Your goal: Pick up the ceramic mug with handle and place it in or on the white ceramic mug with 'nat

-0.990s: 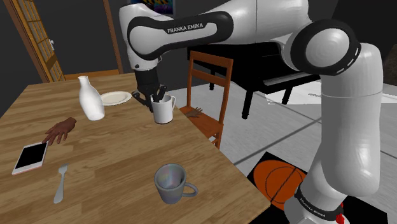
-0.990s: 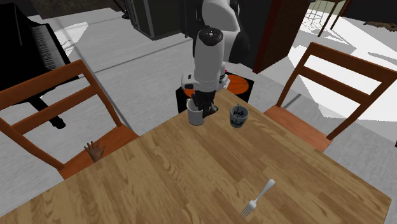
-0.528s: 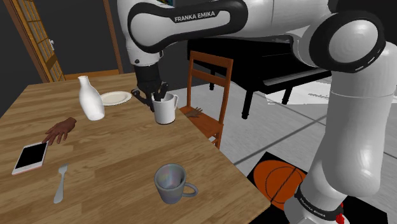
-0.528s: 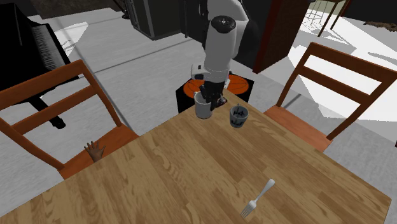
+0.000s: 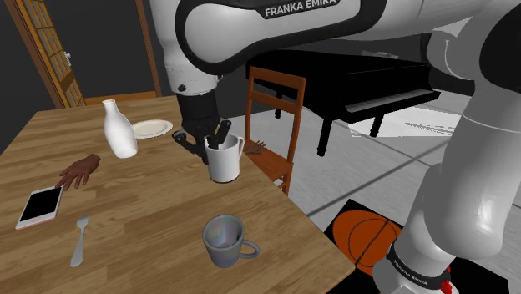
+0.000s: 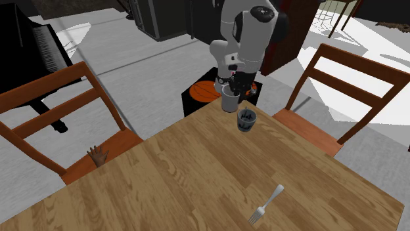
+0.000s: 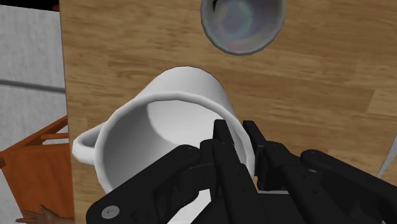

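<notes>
Gripper (image 5: 215, 142) clamped on rim of empty white mug (image 5: 225, 164). Empty grey mug (image 5: 224, 240) sits nearer. Vase (image 5: 118, 129) and plate (image 5: 151, 129) stand far, at the shoulder view's left.

The white handled mug (image 5: 225, 160) hangs in the black gripper (image 5: 214, 144) above the wooden table (image 5: 150, 209), beside the wooden chair (image 5: 275, 108). On the table, in the shoulder view, the grey handled mug (image 5: 224, 240) stands in front of it and the white vase (image 5: 119, 130) to its left.

the light is soft and even. the wooden table (image 5: 134, 209) under the gripper (image 5: 219, 140) looks warm and bright, with only faint shadows. the white arm (image 5: 250, 33) above the gripper has shiny spots. the white mug (image 7: 184, 95) at the gripper looks grey and shaded inside.
</notes>
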Tool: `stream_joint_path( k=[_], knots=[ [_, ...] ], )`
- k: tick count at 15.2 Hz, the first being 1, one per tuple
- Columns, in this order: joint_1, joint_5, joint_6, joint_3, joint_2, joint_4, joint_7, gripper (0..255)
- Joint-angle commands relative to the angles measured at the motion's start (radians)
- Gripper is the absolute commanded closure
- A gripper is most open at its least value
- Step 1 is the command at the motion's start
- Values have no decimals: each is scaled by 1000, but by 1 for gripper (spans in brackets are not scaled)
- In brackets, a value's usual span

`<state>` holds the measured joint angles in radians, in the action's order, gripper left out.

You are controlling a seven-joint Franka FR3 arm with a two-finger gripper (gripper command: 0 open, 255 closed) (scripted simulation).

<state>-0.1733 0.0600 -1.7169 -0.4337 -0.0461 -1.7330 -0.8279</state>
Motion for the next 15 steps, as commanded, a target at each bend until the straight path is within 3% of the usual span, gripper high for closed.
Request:
stream_joint_path(
  k=[1, 8, 15],
  knots=[
    [-14, -20, -9, -14, 43, -50, -26, 255],
    [-75, -92, -1, -75, 175, -161, -129, 255],
    [-77, -90, -94, -78, 169, -250, -133, 255]
  ],
)
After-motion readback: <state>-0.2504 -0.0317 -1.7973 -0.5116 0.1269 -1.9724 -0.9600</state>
